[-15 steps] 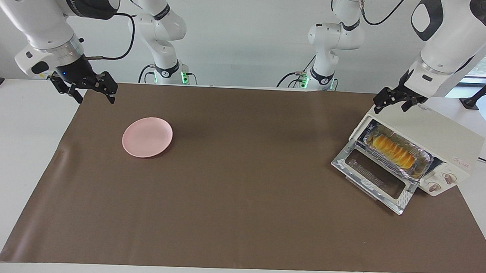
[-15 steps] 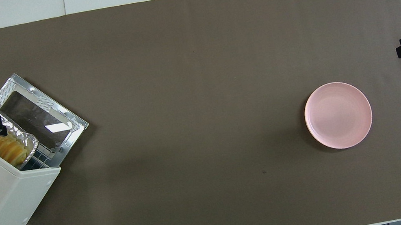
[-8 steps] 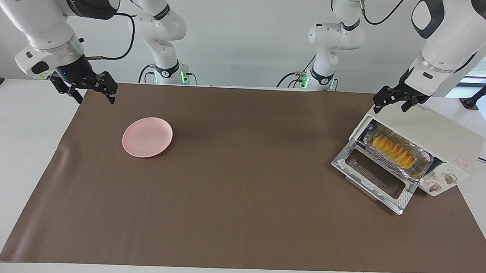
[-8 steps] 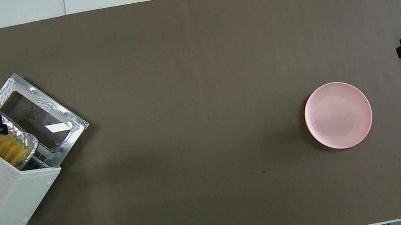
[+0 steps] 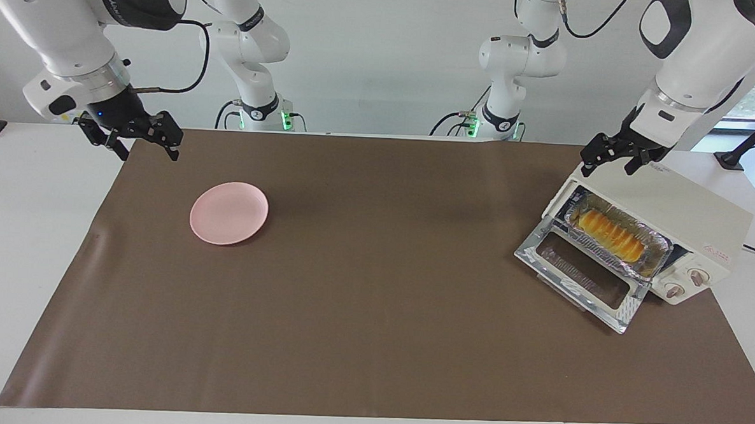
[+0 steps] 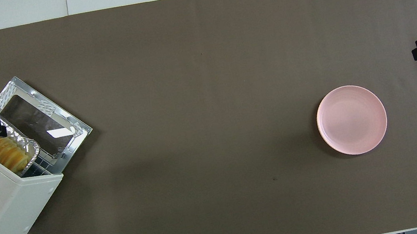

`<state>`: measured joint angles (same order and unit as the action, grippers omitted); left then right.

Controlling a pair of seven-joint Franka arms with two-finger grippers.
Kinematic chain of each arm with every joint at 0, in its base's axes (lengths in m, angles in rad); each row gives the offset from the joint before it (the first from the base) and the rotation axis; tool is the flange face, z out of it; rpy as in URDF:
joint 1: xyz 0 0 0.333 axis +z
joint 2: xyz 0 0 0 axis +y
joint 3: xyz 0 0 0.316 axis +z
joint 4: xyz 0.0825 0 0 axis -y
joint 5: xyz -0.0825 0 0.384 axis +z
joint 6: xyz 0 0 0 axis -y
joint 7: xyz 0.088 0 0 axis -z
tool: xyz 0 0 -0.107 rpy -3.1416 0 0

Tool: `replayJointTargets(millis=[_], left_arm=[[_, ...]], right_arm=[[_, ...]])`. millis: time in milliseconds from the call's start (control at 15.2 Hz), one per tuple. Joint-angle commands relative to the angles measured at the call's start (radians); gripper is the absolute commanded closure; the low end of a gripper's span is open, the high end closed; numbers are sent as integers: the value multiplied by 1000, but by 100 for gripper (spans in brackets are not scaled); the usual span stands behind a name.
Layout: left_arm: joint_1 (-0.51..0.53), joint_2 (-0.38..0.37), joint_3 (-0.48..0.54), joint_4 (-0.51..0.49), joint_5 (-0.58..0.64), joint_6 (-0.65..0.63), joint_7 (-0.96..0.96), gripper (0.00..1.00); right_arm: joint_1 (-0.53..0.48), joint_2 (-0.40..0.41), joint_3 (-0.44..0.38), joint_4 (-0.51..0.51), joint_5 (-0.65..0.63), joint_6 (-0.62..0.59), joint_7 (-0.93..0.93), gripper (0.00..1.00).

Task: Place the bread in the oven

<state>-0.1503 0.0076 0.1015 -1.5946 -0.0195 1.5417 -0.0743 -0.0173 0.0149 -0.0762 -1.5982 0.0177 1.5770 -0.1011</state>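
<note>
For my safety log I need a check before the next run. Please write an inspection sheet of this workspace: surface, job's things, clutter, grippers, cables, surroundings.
Surface: brown mat on a white table, lying flat.
Job's things: small ridged yellow-orange bread lies in a crinkled silver foil tray in the mouth of the cream-white boxy oven; its glass door is folded down open.
Clutter: round pink plate, bare, toward the right arm's end.
Grippers: left gripper open, over the oven's top; right gripper open, waits over the mat's edge.
Cables: black cables run along the arms.
Surroundings: white wall.
</note>
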Motion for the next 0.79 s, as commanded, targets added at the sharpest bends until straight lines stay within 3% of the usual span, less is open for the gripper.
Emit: replayJointTargets(millis=[0, 723], left_arm=[[-2, -8, 1, -1, -13, 17, 16, 0], [-2, -17, 0, 1, -10, 9, 51, 0]], right_arm=[[-1, -21, 3, -23, 11, 1, 17, 0], [-1, -21, 3, -23, 11, 1, 17, 0]])
